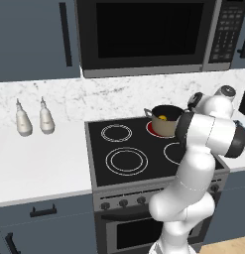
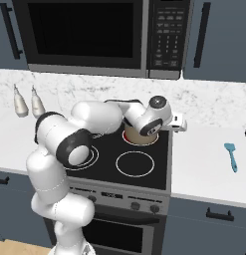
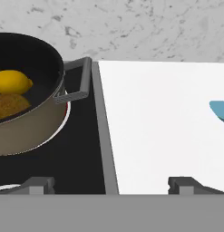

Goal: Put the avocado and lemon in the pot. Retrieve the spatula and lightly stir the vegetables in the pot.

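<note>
Yellow marks the lemon [image 3: 12, 82], which lies inside the pot [image 3: 29, 129] beside a brownish rounded item that I take to be the avocado [image 3: 11, 105]. The pot stands on the rear right burner of the stove [image 1: 129, 149], its grey side handle [image 3: 79, 79] pointing toward the white desk [image 3: 163, 127]. Judged from this layout, the loading step is complete and the retrieval of the spatula [image 2: 231, 155] is the step in hand.

The spatula lies flat on the desk to the right of the stove, well apart from the pot. In the hand view only its teal end shows at the right edge.

The hand [image 3: 111, 185] hovers above the seam between stove and desk, near the pot. Its two fingertips stand spread to their widest, and nothing is between them.

Risks from this position:
- The spatula is slim and lies flat. A descent that stops too high would close on air; one that goes too low would drive the fingertips into the desk.
- A grip taken far from the middle of the handle may let the tool tip or swing in transit.
- The pot handle juts toward the travel path. A low sweep back could strike it and shift the pot off its burner.
</note>
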Controlling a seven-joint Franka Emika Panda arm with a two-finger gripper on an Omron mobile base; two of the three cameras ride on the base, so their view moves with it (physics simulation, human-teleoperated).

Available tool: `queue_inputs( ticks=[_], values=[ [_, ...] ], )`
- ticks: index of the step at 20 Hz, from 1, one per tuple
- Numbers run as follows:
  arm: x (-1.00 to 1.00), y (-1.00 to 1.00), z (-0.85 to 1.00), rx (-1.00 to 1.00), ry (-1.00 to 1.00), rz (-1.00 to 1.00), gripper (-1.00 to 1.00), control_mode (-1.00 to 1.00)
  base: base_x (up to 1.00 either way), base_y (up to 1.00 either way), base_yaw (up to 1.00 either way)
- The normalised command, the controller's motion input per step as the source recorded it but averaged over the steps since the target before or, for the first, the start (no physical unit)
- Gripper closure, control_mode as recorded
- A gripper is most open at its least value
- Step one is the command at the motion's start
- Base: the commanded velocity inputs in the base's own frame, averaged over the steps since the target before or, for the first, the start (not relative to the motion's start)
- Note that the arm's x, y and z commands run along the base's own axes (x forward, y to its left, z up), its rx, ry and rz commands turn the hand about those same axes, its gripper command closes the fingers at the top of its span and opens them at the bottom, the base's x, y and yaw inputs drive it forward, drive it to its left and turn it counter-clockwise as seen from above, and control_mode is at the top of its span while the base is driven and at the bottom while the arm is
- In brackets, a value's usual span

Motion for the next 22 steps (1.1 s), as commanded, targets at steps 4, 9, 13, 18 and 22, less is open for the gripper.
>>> queue_inputs(
  ticks=[4, 9, 13, 18, 22],
  values=[
    [0.00, -1.00, -0.11, 0.03, 0.04, 0.00, -1.00, -1.00, 0.00, 0.00, 0.00],
    [0.00, -1.00, -0.13, 0.03, 0.09, 0.00, -1.00, -1.00, 0.00, 0.00, 0.00],
    [-0.02, -0.93, -0.01, 0.03, 0.05, 0.00, -1.00, -1.00, 0.00, 0.00, 0.00],
    [-0.59, -0.26, -0.12, -0.02, -0.03, 0.00, -1.00, -1.00, 0.00, 0.00, 0.00],
    [-0.99, 0.20, -0.41, -0.29, -0.16, 0.00, -1.00, -1.00, 0.00, 0.00, 0.00]
  ],
)
